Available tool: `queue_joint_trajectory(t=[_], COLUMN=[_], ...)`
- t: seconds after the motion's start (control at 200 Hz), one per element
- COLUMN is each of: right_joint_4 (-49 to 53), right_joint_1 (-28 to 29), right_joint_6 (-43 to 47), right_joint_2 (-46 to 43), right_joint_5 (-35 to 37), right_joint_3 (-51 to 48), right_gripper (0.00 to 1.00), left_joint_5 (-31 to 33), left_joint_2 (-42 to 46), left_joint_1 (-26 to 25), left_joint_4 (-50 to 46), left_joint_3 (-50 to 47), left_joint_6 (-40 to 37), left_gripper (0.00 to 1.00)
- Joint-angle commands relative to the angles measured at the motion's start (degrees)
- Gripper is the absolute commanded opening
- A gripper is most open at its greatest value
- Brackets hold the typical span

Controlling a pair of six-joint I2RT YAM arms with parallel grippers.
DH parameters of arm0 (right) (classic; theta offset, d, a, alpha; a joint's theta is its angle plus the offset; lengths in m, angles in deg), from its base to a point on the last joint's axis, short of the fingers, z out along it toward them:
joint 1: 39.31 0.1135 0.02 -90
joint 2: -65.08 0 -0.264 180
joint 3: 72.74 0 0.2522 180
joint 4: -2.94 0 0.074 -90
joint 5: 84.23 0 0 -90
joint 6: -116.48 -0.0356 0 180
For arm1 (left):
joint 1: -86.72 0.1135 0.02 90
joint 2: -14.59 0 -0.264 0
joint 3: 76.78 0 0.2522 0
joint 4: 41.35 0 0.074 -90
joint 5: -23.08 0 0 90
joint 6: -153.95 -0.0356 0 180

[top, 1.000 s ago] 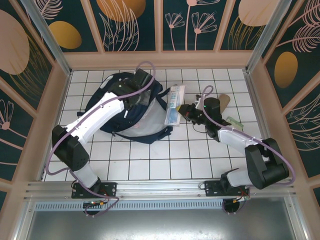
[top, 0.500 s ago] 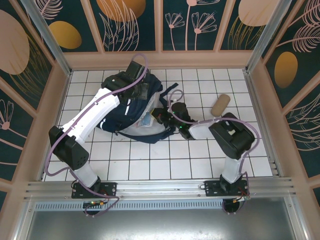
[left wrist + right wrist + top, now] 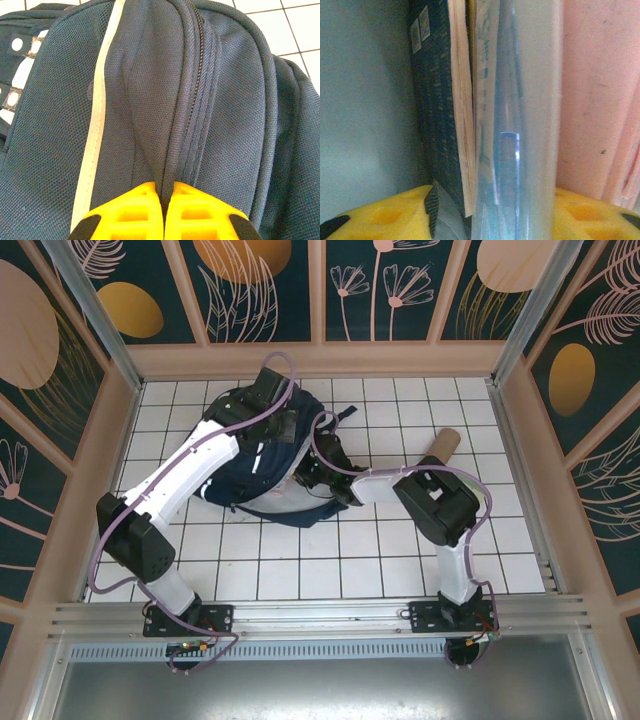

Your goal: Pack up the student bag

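One student bag [image 3: 250,480], navy blue, lies on the white-tiled table [image 3: 330,550] left of centre in the overhead view. It is by far the biggest thing there. Two arms reach to it. The left arm [image 3: 190,475] runs up from the lower left and ends over the bag's upper edge. The right arm [image 3: 390,485] bends in from the right and ends at the bag's mouth near mid-frame. One tan cylinder [image 3: 445,443] lies on the tiles right of centre, well apart from the bag.

In the left wrist view the left jaws are closed tight. Their two yellow fingers [image 3: 130,212] meet at the bottom edge with a pinched fold of the bag's fabric between them. The fold sits just beside one zipper [image 3: 197,75] that runs up the frame. One white stripe [image 3: 97,125] runs up the left half, and grey-white patches [image 3: 20,75] sit at the upper left.

In the right wrist view the right jaws stand apart, one yellow finger in each bottom corner. Two flat things stand upright and side by side between them. On the left is one dark book-like item [image 3: 440,125] with a tan edge, and on the right is one clear plastic sleeve [image 3: 520,125] with blue inside. Together they fill the gap. I cannot tell whether the fingers press on them or merely flank them.
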Motion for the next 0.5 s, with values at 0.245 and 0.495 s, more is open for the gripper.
queue_joint_trajectory(t=[0.245, 0.495], right_joint_4=[23.6, 33.5], right_joint_1=[0.5, -1.3], right_joint_6=[11.4, 15.0], right_joint_2=[-9.3, -20.6], right_joint_5=[3.6, 9.7], right_joint_3=[1.2, -7.3], right_gripper=[0.76, 0.76], left_joint_5=[0.5, -0.4], left_joint_2=[3.1, 2.6], left_joint_1=[0.2, 0.3], left_joint_4=[8.3, 10.6], left_joint_3=[-2.2, -7.0], left_joint_6=[0.8, 0.3], left_gripper=[0.00, 0.00])
